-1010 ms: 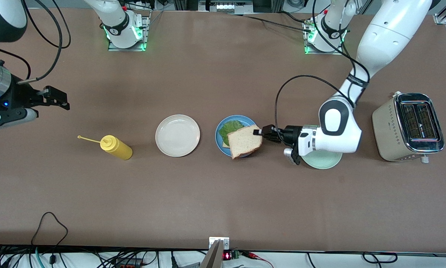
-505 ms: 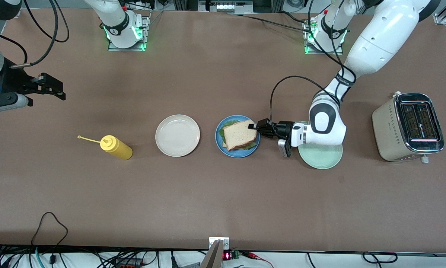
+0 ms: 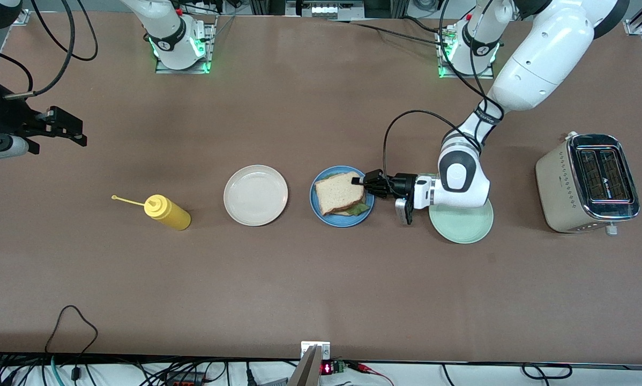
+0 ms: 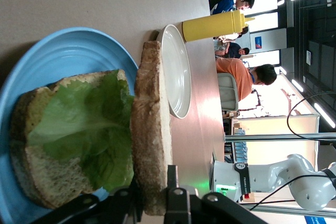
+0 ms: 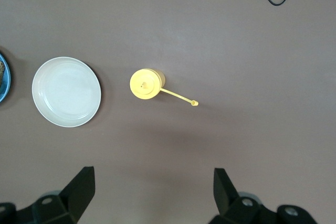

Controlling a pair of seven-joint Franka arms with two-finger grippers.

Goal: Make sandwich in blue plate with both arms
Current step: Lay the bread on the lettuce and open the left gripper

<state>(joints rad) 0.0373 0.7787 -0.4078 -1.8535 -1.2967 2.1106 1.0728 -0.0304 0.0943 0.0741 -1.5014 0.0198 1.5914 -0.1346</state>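
Observation:
The blue plate [image 3: 318,206] sits mid-table and holds a bottom bread slice with a green lettuce leaf [image 3: 359,208] on it. My left gripper [image 3: 361,181] is shut on the top bread slice [image 3: 340,191] at its edge and holds it over the lettuce. In the left wrist view the top slice [image 4: 151,129] stands a little apart from the lettuce [image 4: 86,124] and bottom slice [image 4: 44,174] on the blue plate [image 4: 68,53], pinched in my left gripper [image 4: 152,195]. My right gripper [image 3: 69,130] is open and empty, up over the right arm's end of the table; it also shows in the right wrist view [image 5: 152,192].
A cream-white plate [image 3: 255,194] lies beside the blue plate toward the right arm's end, then a yellow squeeze bottle [image 3: 166,212]. A mint-green plate [image 3: 463,224] lies under my left wrist. A toaster [image 3: 589,182] stands at the left arm's end.
My left gripper has carried the top slice from the blue plate's edge to over the lettuce and lowered it. My right gripper has drifted farther toward its end of the table.

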